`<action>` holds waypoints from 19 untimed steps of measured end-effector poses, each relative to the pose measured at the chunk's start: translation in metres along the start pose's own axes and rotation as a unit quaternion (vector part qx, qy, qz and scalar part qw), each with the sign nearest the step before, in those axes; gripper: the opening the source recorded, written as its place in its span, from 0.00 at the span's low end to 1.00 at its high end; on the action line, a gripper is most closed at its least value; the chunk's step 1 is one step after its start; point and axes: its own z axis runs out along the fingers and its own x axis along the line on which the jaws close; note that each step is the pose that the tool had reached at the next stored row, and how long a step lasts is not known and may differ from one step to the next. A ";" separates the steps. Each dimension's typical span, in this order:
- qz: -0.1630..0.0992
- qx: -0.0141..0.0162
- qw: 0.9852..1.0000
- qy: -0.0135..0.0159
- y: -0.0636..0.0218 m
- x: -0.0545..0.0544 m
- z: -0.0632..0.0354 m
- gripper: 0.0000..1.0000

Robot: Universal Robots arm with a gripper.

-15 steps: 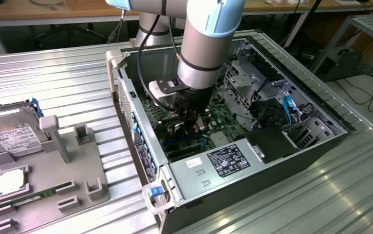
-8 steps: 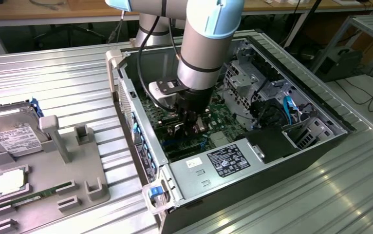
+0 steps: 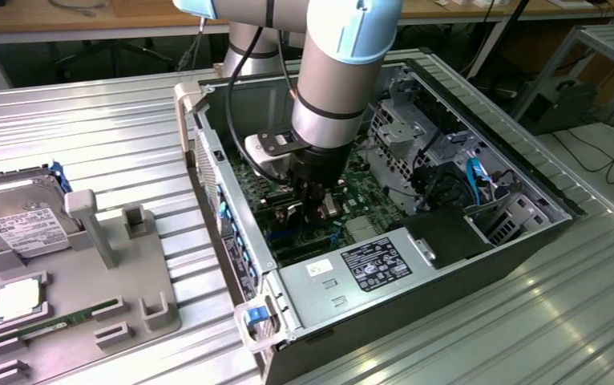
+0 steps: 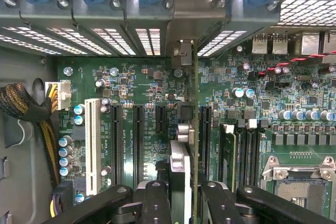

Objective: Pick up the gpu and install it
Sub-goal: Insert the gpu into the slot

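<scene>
You're looking into the open computer case (image 3: 521,188) | gripper (image 4: 181,195) clamping the gpu (image 4: 195,129) edge-on over the motherboard (image 4: 142,85) slots

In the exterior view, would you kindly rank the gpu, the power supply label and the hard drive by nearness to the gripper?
1. gpu: held edge-on in the gripper, inside the case.
2. power supply label: in the case, toward the camera.
3. hard drive: outside the case, far at the exterior view's left.
</scene>
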 end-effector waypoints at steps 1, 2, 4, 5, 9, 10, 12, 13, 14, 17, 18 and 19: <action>0.000 0.000 1.000 0.000 0.0000 0.000 0.0000 0.28; 0.000 0.000 1.000 0.000 0.0000 0.000 0.0000 0.28; 0.000 0.000 1.000 0.000 -0.0001 0.000 0.0001 0.28; 0.000 0.000 1.000 0.000 -0.0001 0.000 0.0001 0.28; 0.000 0.000 1.000 0.002 -0.0001 -0.003 0.0000 0.28; 0.000 0.000 1.000 0.003 -0.0001 -0.004 0.0000 0.28; 0.000 0.000 1.000 0.003 -0.0002 -0.004 0.0001 0.28; 0.000 0.000 1.000 0.003 -0.0002 -0.004 0.0001 0.28; 0.000 0.000 1.000 0.003 -0.0002 -0.004 0.0001 0.28; 0.000 0.000 1.000 0.003 -0.0001 -0.004 0.0001 0.28; 0.000 0.000 1.000 0.003 -0.0001 -0.004 0.0001 0.28; 0.000 0.000 1.000 0.003 -0.0001 -0.004 0.0001 0.28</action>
